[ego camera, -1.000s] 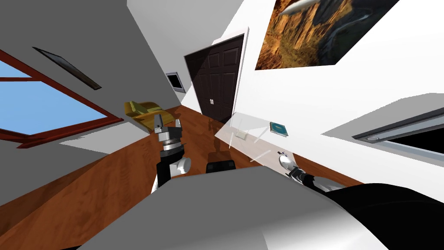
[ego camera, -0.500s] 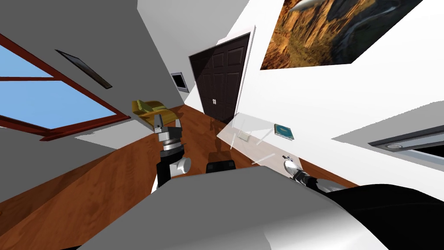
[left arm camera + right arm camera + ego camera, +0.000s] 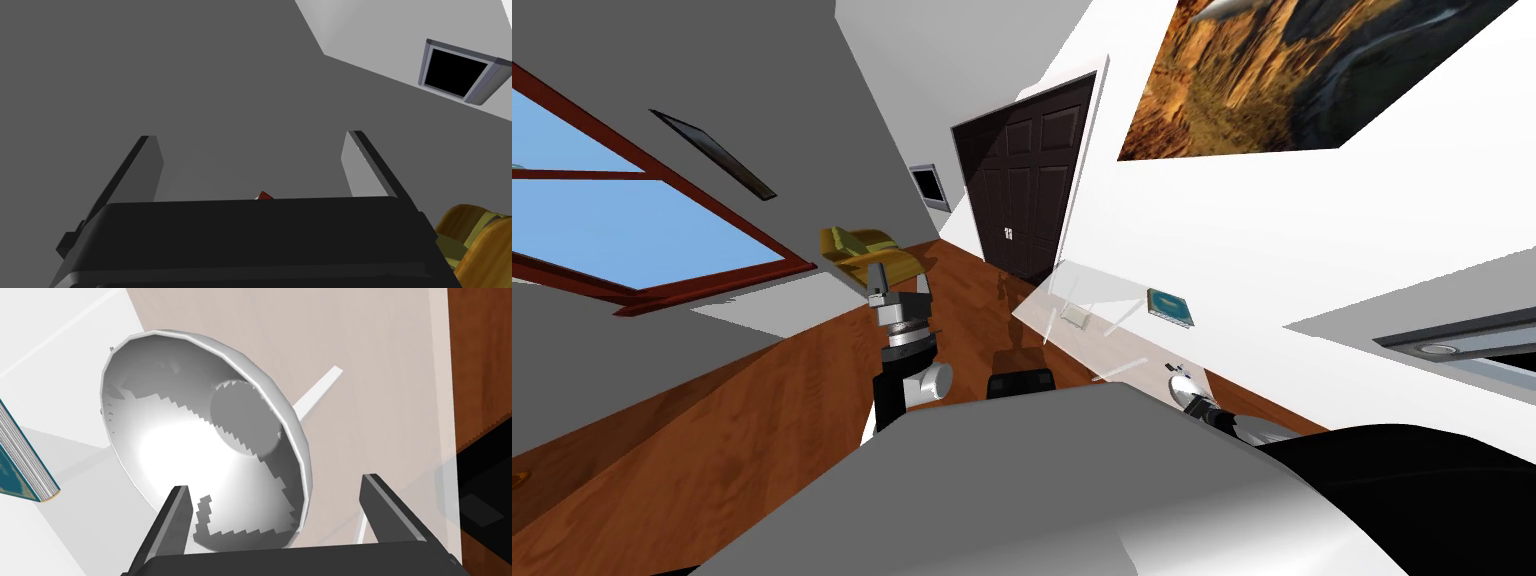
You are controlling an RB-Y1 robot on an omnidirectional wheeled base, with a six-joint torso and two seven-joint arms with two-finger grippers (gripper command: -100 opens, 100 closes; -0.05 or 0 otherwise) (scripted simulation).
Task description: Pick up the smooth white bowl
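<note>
The smooth white bowl [image 3: 190, 438] sits on a pale, glassy table top [image 3: 380, 353], close in front of my right gripper [image 3: 274, 483]. That gripper is open. One finger lies over the bowl's inside and the other stands outside its rim, neither pressing the wall. In the head view the bowl [image 3: 1180, 382] is a small white shape at the near end of the table [image 3: 1102, 300], at the tip of my right arm. My left gripper [image 3: 897, 285] is raised over the floor, open and holding nothing.
A teal book [image 3: 1171, 306] lies on the table beyond the bowl, and its edge [image 3: 22, 463] is close beside the bowl. A dark double door [image 3: 1022, 190] stands behind the table. A yellow armchair [image 3: 862, 250] is past my left gripper. Brown wood floor [image 3: 762, 400] lies to the left.
The whole head view has slid a little to the right, so I have turned slightly. The left arm keeps its pose and the right arm has shifted a little right and down in the view, with the right gripper still at the bowl.
</note>
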